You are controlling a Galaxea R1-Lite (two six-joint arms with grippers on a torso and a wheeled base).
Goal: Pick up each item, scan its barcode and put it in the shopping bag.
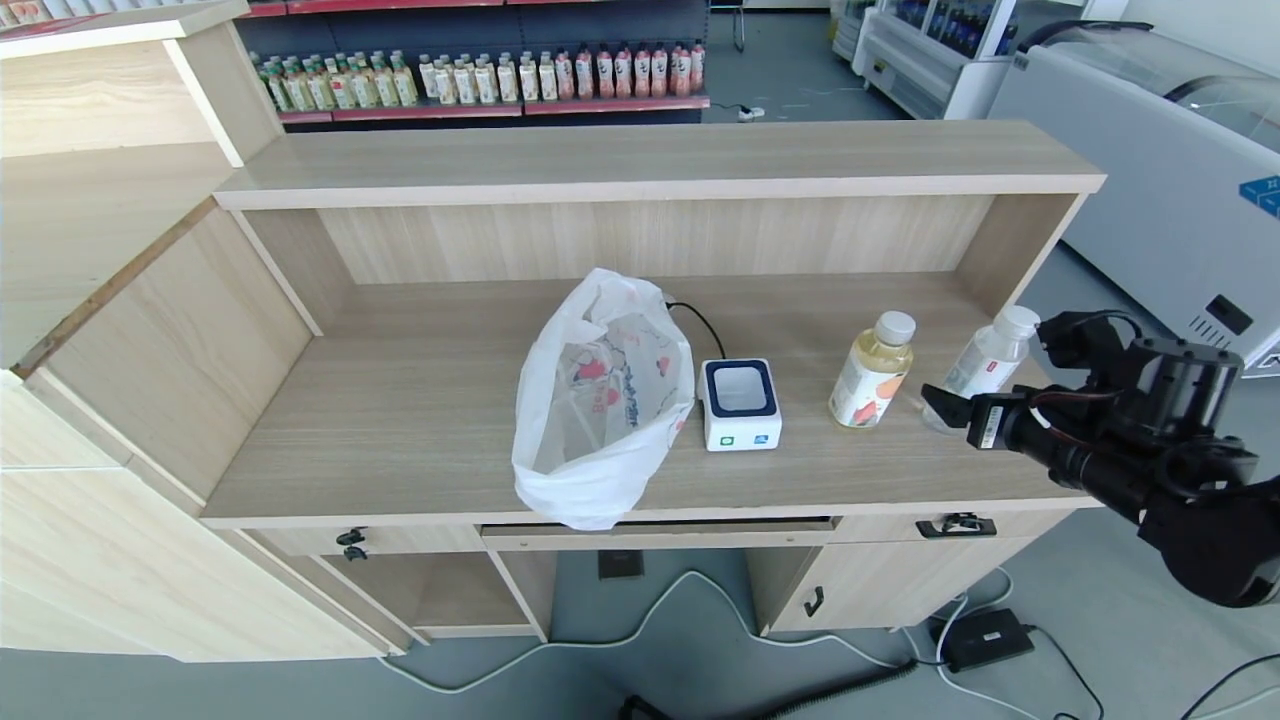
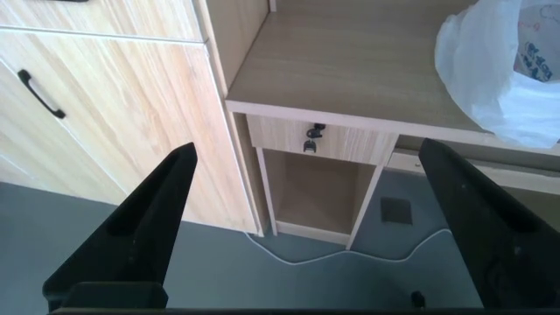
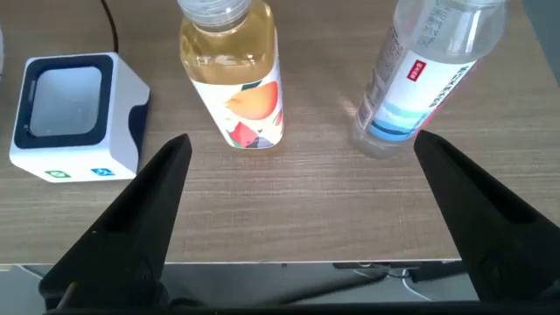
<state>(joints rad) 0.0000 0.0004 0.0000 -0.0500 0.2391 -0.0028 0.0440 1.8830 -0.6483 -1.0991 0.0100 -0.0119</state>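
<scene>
A: Where are the items?
B: The juice bottle (image 1: 872,370) and clear bottle (image 1: 985,365) stand on the desk (image 1: 420,420), right of the scanner (image 1: 740,403); the shopping bag (image 1: 600,400) is on its left.
A: The hands?
B: The right hand (image 3: 302,144) is wide before both bottles; the left hand (image 2: 308,149) is wide and empty.

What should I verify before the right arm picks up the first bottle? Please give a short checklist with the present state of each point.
1. Right gripper open, in front of the bottles: ok.
2. Juice bottle and water bottle upright on the counter: ok.
3. Bottles stand apart, not touching: ok.
4. Scanner window facing up, uncovered: ok.
5. Shopping bag mouth open: ok.
6. Which way the barcodes face: cannot tell.
</scene>
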